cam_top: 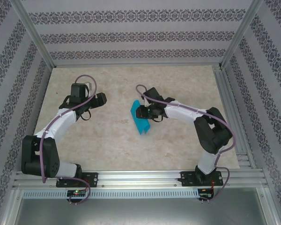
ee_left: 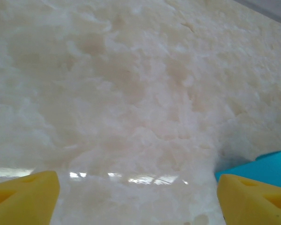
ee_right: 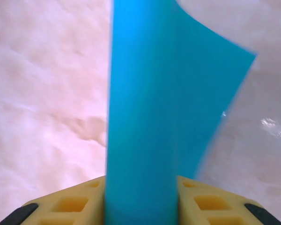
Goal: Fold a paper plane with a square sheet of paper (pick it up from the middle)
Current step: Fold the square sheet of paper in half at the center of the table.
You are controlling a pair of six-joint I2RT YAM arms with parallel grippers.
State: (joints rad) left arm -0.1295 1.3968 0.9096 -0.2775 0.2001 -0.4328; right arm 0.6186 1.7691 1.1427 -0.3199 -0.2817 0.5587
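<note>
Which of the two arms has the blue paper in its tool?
The right tool: the blue paper runs up between its yellow fingers. The left tool is open above the table, holding nothing.

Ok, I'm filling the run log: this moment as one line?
right gripper: holds square sheet of paper | left gripper: open, empty | sheet: bowed upward
</note>
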